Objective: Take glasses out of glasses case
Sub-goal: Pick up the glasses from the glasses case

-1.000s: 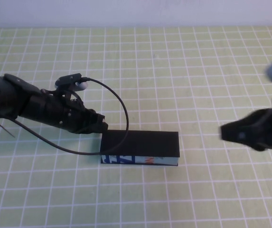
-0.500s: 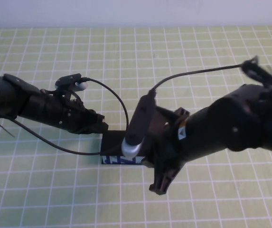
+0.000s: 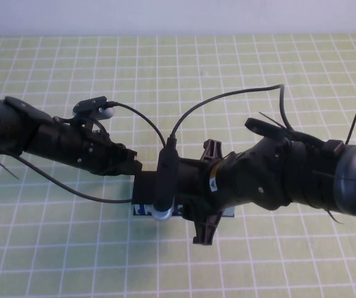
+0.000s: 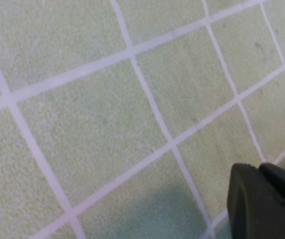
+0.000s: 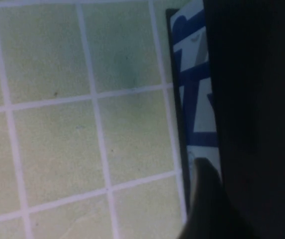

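Note:
The glasses case [image 3: 144, 188] lies shut on the green grid mat, black lid up, with its white blue-printed side facing the front; my right arm covers most of it. The glasses are hidden. My left gripper [image 3: 132, 165] is shut and rests low at the case's left end. In the left wrist view it [image 4: 261, 204] shows only as a dark tip over the mat. My right gripper [image 3: 207, 191] is open above the case's middle, one finger over the lid and one at the front edge. The right wrist view shows the case's printed side [image 5: 196, 99] and one finger [image 5: 205, 199] beside it.
The green mat with white grid lines [image 3: 258, 74] covers the table. A pale wall runs along the far edge. Black cables [image 3: 227, 99] loop over both arms above the case.
My right arm has swung in from the right edge to over the case, its fingers now above its front edge. The left arm and the case have not moved.

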Action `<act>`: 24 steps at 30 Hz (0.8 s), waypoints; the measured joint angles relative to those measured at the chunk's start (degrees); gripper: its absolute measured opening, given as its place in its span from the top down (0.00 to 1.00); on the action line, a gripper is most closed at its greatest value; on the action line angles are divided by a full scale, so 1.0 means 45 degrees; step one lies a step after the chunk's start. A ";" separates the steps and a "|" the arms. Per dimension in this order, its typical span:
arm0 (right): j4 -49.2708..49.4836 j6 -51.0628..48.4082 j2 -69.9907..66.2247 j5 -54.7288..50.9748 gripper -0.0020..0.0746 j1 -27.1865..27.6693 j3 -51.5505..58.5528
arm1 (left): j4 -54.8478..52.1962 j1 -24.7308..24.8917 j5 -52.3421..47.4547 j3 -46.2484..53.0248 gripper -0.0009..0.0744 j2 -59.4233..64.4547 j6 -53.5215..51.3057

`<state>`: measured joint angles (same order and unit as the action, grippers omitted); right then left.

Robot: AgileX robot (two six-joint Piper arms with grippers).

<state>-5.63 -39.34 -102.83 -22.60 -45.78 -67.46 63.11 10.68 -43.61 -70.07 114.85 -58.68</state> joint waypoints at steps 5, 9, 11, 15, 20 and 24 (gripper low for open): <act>-0.0856 0.0000 -0.0341 0.0451 0.57 0.0000 0.0000 | -0.0022 0.0000 -0.0049 0.0000 0.99 0.0000 0.0000; -0.1296 0.0000 -0.0589 0.0643 0.57 0.0000 0.0000 | -0.0022 0.0000 -0.0049 0.0000 0.99 0.0000 0.0000; -0.1425 0.0000 -0.0686 0.0665 0.57 0.0000 0.0000 | -0.0022 0.0000 -0.0054 0.0000 0.99 0.0000 0.0000; -0.1833 0.0410 -0.0831 0.0880 0.59 0.0000 -0.0021 | -0.0022 0.0000 -0.0054 0.0000 0.99 0.0000 0.0000; -0.2678 0.1296 -0.1010 0.1049 0.65 0.0073 -0.0108 | -0.0022 0.0000 -0.0076 0.0000 0.99 0.0000 0.0000; -0.2992 0.1505 -0.1045 0.1049 0.73 0.0096 -0.0129 | -0.0022 -0.0016 -0.0026 -0.0029 0.99 0.0000 0.0000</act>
<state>-19.09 -32.56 -107.54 -17.88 -45.35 -68.04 63.01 10.61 -43.72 -70.20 114.85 -58.68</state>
